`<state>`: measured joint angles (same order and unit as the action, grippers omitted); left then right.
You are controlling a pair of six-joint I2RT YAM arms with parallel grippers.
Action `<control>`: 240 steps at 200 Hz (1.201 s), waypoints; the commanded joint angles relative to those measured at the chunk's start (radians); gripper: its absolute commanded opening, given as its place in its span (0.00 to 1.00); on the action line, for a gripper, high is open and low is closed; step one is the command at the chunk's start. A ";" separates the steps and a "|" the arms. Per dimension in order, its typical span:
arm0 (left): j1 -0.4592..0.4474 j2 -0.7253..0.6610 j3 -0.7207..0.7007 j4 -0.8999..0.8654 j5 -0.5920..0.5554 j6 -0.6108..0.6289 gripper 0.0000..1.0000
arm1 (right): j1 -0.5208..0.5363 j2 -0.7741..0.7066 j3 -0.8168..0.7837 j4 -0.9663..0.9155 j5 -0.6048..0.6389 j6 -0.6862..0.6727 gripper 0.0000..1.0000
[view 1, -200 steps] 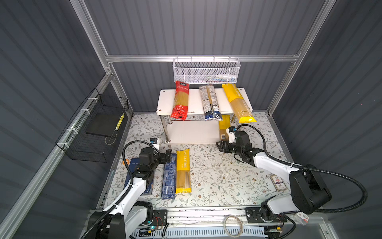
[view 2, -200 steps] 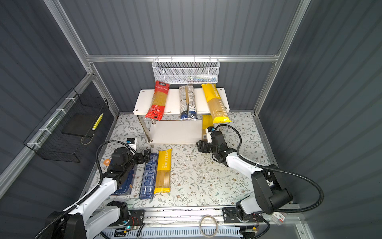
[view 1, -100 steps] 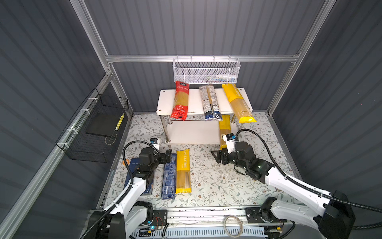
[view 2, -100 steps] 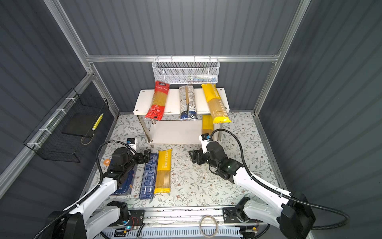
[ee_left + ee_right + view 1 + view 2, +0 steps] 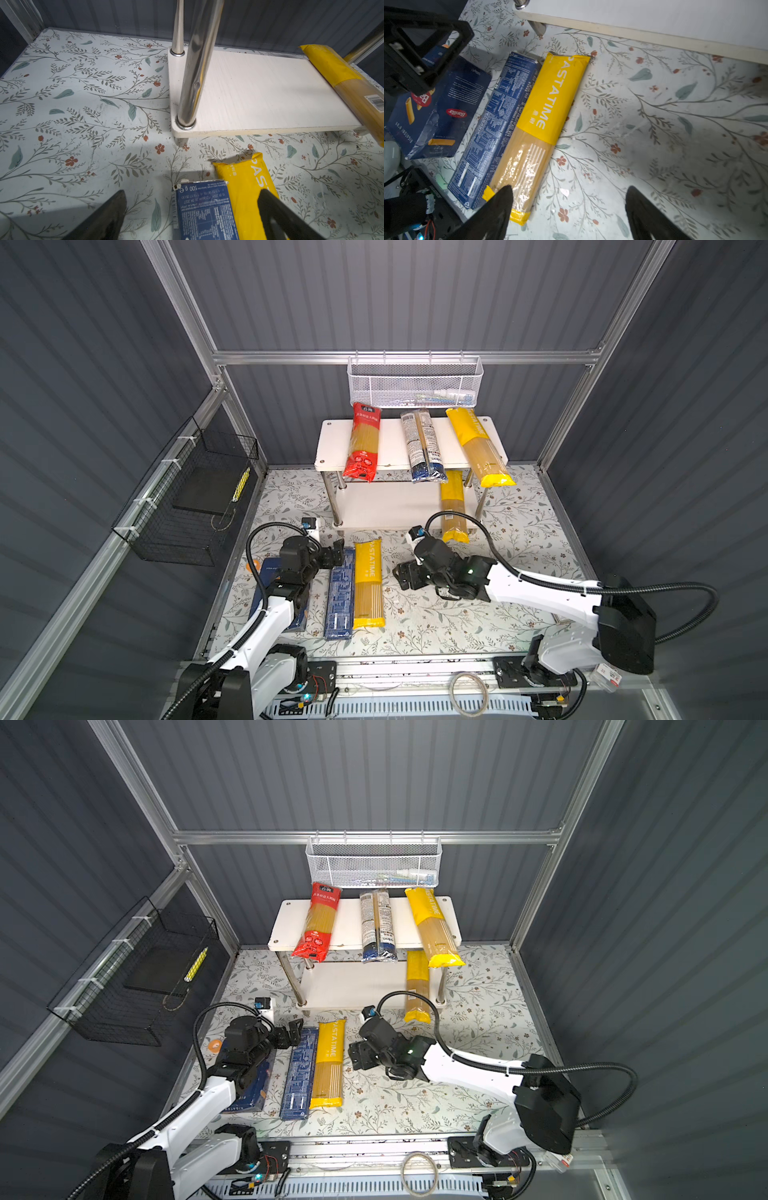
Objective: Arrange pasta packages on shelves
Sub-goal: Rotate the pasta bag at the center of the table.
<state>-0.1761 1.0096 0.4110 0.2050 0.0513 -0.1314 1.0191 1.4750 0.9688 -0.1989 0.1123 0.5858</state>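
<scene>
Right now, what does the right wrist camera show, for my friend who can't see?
A yellow spaghetti bag lies flat on the flowery mat, beside a narrow dark-blue box and a wider Barilla box. The right gripper hangs open near the bag.

At twelve o'clock the shelf boards (image 5: 270, 93) look matt white with a faint grain; their legs (image 5: 193, 68) are mirror-bright chrome tube. Toward eight o'clock, the yellow spaghetti bag (image 5: 542, 116) is glossy, crinkled plastic film, and the narrow blue box (image 5: 494, 128) beside it is dull printed card. The desk (image 5: 519, 531) has a smooth, lightly scuffed floral covering.
</scene>
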 commanded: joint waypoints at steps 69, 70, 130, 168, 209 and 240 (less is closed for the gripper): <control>-0.005 -0.046 -0.025 -0.002 0.013 -0.010 0.99 | 0.076 0.297 0.229 -0.047 -0.096 0.106 0.89; -0.005 -0.048 -0.025 -0.005 0.015 -0.011 0.99 | 0.076 0.298 0.230 -0.048 -0.097 0.106 0.89; -0.005 -0.228 -0.087 -0.099 0.074 -0.092 0.99 | 0.092 0.435 0.365 -0.160 -0.063 0.086 0.95; -0.004 -0.258 -0.128 -0.061 0.161 -0.137 0.99 | 0.094 0.495 0.425 -0.215 -0.029 0.100 0.97; -0.003 -0.248 -0.139 -0.022 0.137 -0.140 0.99 | 0.094 0.551 0.469 -0.233 -0.033 0.097 0.98; -0.003 -0.251 -0.143 -0.015 0.115 -0.146 0.99 | 0.095 0.582 0.488 -0.224 -0.050 0.100 0.99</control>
<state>-0.1761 0.7624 0.2790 0.1680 0.1802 -0.2577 1.1088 2.0323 1.4281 -0.3939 0.0628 0.6746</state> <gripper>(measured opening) 0.993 0.983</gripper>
